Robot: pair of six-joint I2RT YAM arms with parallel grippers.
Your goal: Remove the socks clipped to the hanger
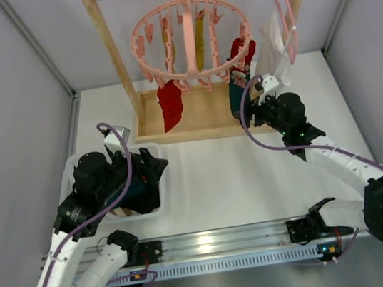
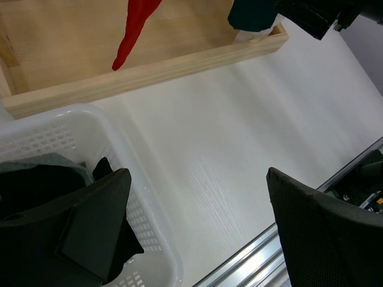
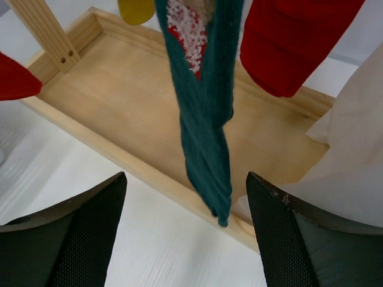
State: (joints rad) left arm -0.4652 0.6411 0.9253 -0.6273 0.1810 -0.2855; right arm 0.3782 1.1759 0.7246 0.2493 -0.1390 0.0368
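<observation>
Top cam gives the layout. The hanger (image 1: 190, 39) hangs off the wooden rack (image 1: 109, 47) at the far edge. Clipped to it: red sock (image 1: 170, 107) front-left, teal sock (image 1: 236, 97) front-right, mustard sock (image 1: 199, 52) mid, second red sock (image 1: 242, 49) far right.

R wrist cam adds detail. The right gripper (image 3: 185, 176) has its jaws apart, teal tip dangling between them, gaps both sides, nothing pinched.

L wrist cam: left gripper (image 2: 197, 179) spread wide and empty, straddling the white basket (image 2: 143, 215) at its right rim. Dark cloth (image 2: 36, 173) sits inside.

Room: the teal tip hangs over the rack base's front lip. White cloth (image 3: 353, 149) crowds my R finger. Bare white tabletop (image 1: 218, 175) lies btwn the arms, w/ pale walls close on both sides.
</observation>
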